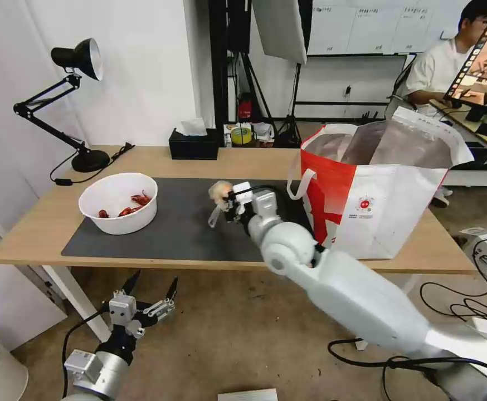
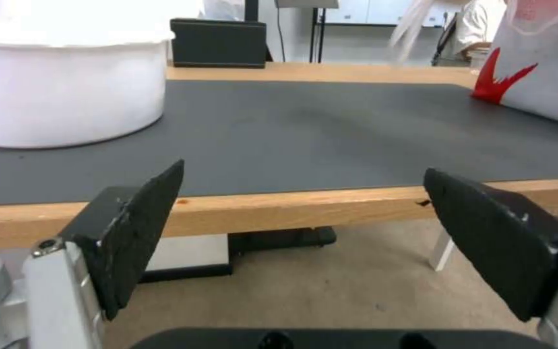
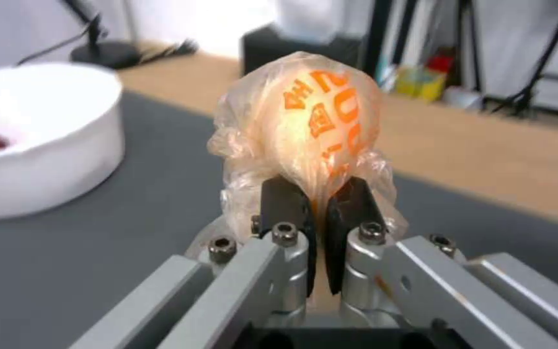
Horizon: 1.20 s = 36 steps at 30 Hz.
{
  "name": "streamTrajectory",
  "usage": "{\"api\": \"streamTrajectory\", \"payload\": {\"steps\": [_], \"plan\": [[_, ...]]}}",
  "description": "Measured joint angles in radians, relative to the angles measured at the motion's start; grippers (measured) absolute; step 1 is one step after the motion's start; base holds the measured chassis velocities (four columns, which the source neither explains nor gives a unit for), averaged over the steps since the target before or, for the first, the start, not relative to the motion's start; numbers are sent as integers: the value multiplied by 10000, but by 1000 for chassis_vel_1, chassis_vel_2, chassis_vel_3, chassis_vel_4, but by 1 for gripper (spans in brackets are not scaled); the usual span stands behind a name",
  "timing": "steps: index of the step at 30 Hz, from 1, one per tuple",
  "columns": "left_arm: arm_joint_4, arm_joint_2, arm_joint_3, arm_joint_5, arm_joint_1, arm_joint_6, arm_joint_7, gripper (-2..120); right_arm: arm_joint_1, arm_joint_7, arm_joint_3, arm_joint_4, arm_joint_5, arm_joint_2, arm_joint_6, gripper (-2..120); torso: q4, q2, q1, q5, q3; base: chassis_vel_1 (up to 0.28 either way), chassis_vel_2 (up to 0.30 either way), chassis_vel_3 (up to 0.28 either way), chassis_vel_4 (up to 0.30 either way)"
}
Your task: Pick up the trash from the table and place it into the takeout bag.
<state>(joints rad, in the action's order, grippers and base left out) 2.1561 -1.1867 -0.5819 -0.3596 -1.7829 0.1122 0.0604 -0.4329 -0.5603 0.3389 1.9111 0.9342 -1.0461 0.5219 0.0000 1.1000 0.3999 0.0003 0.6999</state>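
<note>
From the head view, your right hand (image 1: 225,203) grips the plastic wad (image 1: 220,191) above the grey mat (image 1: 182,223), not yet in the takeout bag (image 1: 377,189); the white bowl (image 1: 118,202) with red shells remains on the worktop (image 1: 43,223). Your left hand (image 1: 150,289) hangs low before the worktop edge. In the left wrist view its fingers (image 2: 137,228) are spread, holding nothing. In the right wrist view, the wad (image 3: 305,126) is crumpled, translucent, orange-printed, pinched tight.
</note>
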Motion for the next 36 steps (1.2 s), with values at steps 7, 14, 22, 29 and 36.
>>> {"api": "streamTrajectory", "payload": {"steps": [7,14,22,29,36], "plan": [[-20,-76,76,146,-47,36,18,100,-298,158,-1461,1493,300,1702,60,3,-2,1,1,0,1,0,0,0,0],[-13,-107,188,250,-33,43,21,100,-440,257,-2599,2322,790,2537,-18,3,-1,0,0,1,0,0,0,0,0],[-7,-142,313,458,-43,81,44,100,-593,242,-4173,3025,1638,3619,-40,3,-1,1,0,-1,0,0,0,0,0],[6,-201,528,578,-13,103,69,100,-902,124,-4979,2941,2301,4263,41,2,-1,0,0,-2,1,0,0,0,0],[-14,-202,668,641,30,103,69,100,-1176,96,-5563,2143,2786,4557,48,2,0,0,1,-1,1,0,0,0,0]]}}
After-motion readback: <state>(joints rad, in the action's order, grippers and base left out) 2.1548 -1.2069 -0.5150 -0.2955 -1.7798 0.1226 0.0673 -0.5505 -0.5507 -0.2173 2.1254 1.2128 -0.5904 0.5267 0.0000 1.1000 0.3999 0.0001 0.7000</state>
